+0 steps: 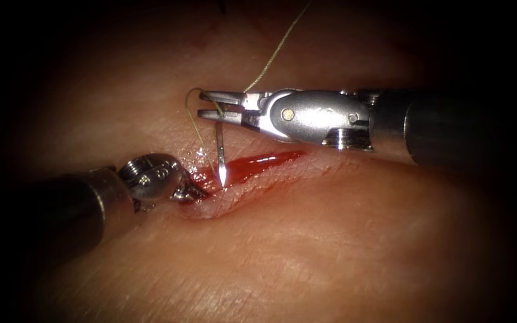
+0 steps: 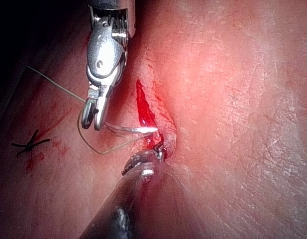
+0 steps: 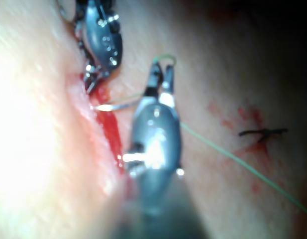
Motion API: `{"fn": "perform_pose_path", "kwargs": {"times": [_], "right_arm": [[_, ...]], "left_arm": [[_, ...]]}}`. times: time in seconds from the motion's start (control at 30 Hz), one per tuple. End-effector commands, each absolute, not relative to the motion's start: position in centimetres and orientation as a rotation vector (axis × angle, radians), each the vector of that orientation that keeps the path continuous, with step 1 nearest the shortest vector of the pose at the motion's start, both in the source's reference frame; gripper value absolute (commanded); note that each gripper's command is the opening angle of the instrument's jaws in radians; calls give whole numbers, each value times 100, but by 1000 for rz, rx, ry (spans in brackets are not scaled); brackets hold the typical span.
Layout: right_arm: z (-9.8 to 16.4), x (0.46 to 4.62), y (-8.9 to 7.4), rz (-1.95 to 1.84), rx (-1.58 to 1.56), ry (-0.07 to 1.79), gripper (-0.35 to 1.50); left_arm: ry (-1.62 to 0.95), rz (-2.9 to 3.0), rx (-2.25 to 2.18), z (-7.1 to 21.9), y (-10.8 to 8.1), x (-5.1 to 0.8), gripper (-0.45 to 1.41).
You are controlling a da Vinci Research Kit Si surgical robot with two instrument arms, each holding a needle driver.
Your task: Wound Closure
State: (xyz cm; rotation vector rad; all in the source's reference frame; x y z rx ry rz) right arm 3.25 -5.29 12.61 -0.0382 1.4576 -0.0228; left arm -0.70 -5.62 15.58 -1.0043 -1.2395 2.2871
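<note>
- The right arm's tool (image 1: 210, 106) comes in from 3 o'clock in the endoscope view and holds the curved needle (image 1: 220, 157) near its thread end.
- Its jaws are clamped on the needle, though their tips stand a little apart.
- The needle hangs down toward 6 o'clock from those jaws. Its sharp tip sits at the left end of the cut (image 1: 252, 168), right over the red fluid (image 1: 264, 162). I cannot tell if the tip is touching the tissue (image 1: 330, 251) or just above it (it looks very close).
- The thread (image 1: 273, 57) runs up toward 12 o'clock from the right tool, and a small loop of it curls around the jaw tips.
- The left arm's tool (image 1: 189, 192) comes in from 9 o'clock. Its tip is down at the left end of the cut, in the red fluid.
- I cannot tell if the left jaws are apart or together, or if they hold anything.
- In the right wrist view, a dark old stitch (image 3: 262, 133) sits on the tissue, well apart from the cut.
</note>
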Motion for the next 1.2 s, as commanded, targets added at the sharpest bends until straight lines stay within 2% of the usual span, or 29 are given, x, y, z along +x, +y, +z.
{"fn": "perform_pose_path", "kwargs": {"times": [0.03,0.5,1.2], "right_arm": [[1266,334,-527,-23,-42,1459,-35],[1270,336,-539,-46,-21,1483,-35],[1269,332,-544,163,236,1439,-35]], "left_arm": [[-1240,2288,-1006,1564,-560,-74,5],[-1243,2289,-1007,1564,-560,-70,5],[-1244,2290,-1007,1564,-560,-69,7]]}}
